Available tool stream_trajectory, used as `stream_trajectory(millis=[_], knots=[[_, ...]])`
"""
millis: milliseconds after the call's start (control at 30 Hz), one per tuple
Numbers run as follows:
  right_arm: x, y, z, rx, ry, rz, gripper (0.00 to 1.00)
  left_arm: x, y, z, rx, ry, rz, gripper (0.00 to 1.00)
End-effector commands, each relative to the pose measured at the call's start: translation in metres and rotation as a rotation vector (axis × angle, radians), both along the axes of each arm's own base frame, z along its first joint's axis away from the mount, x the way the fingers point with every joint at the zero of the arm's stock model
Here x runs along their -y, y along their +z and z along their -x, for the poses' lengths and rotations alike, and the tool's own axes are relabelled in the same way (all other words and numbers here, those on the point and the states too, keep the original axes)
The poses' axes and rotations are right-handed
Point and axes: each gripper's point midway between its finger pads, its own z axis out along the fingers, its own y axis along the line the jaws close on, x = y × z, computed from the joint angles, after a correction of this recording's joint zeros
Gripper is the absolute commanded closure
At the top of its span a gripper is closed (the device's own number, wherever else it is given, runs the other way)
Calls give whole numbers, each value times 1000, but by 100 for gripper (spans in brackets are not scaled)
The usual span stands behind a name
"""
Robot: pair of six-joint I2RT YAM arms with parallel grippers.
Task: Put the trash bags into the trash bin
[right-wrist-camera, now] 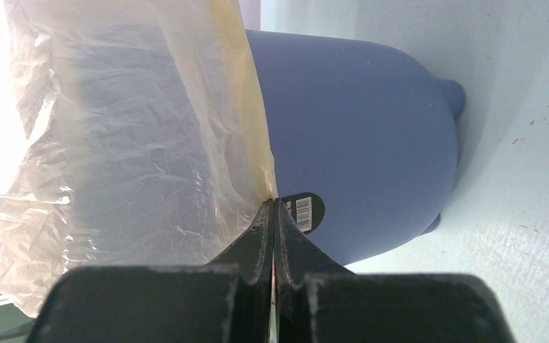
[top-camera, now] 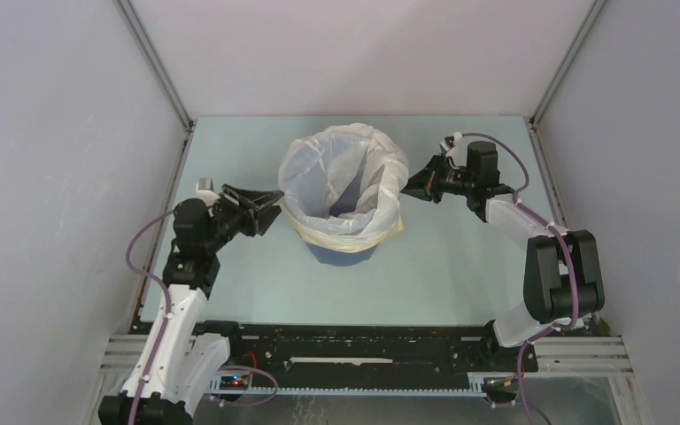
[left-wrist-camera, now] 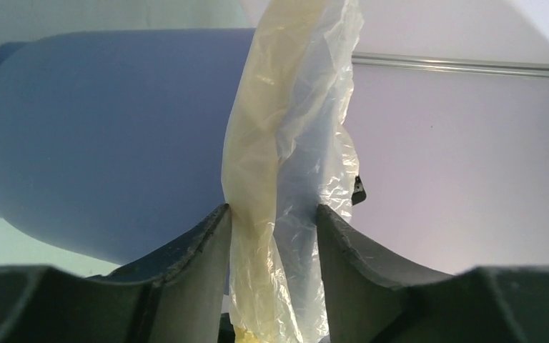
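The trash bin (top-camera: 341,254) stands upright in the middle of the surface (top-camera: 460,274), between my two arms. The trash bag (top-camera: 341,164) is already down inside it as a liner. Its crinkled upper part rises above the rim, and the yellow band (top-camera: 354,237) droops over the near edge.

My right tool (right-wrist-camera: 273,204) is pressed together on the bag's yellow edge, just beside the bin's outer wall and a small barcode label (right-wrist-camera: 304,212). I judge that this grip pins the film on that side so the mouth stays spread.

My left tool (left-wrist-camera: 271,214) sits at the opposite side with its jaws apart and a hanging fold of bag between them. It is not pinched, as far as I can see. It is placed there, I think, to take the slack and draw it down over the rim.

The risk is the thin plastic tearing, or the light bin tipping if both sides pull unevenly.
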Motion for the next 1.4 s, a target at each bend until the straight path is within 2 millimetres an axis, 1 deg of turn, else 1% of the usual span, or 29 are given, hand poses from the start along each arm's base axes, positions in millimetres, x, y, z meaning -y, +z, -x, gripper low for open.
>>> stream_trajectory(millis=[0,133,200,233,267,367,467,533,600,700,733,767,833,867,967,1033,1167,1267,1367], knots=[[-5,15,-6,53,11,-7,100,11,-16,1,-12,-65,-21,52],[-7,13,-6,50,14,-6,100,9,-34,-1,-53,-56,-34,67],[-7,12,-7,47,12,-4,100,8,-39,-2,-60,-48,-44,78],[-7,12,-7,46,11,-4,100,8,-41,-2,-65,-50,-49,79],[-7,11,-7,46,10,-3,100,7,-43,-1,-70,-51,-55,76],[-7,12,-7,46,11,-7,100,5,-42,5,-69,-45,-74,50],[-7,12,-7,47,13,-6,100,-1,-40,15,-73,-23,-127,37],[-7,12,-6,46,16,-6,100,-5,-37,17,-68,6,-137,29],[-7,11,-6,44,16,-7,100,-8,-36,18,-64,29,-131,27],[-8,12,-7,45,19,-11,100,-12,-37,20,-69,58,-135,27],[-8,12,-7,46,19,-12,100,-14,-36,20,-65,67,-140,25],[-8,12,-7,46,20,-13,100,-15,-34,19,-57,70,-144,24],[-8,12,-6,45,20,-12,100,-13,-31,17,-43,59,-143,24],[-8,12,-6,47,20,-11,100,-12,-32,16,-46,49,-141,25],[-8,11,-7,43,20,-12,100,-5,-33,11,-56,17,-121,37],[-9,12,-7,45,21,-15,100,1,-31,7,-42,-7,-108,39],[-12,12,-7,44,25,-18,100,9,-25,0,-13,-36,-92,33],[-13,12,-6,44,27,-21,100,11,-27,1,-17,-38,-88,31],[-13,15,-6,51,28,-24,100,9,-30,4,-18,-18,-70,30]])
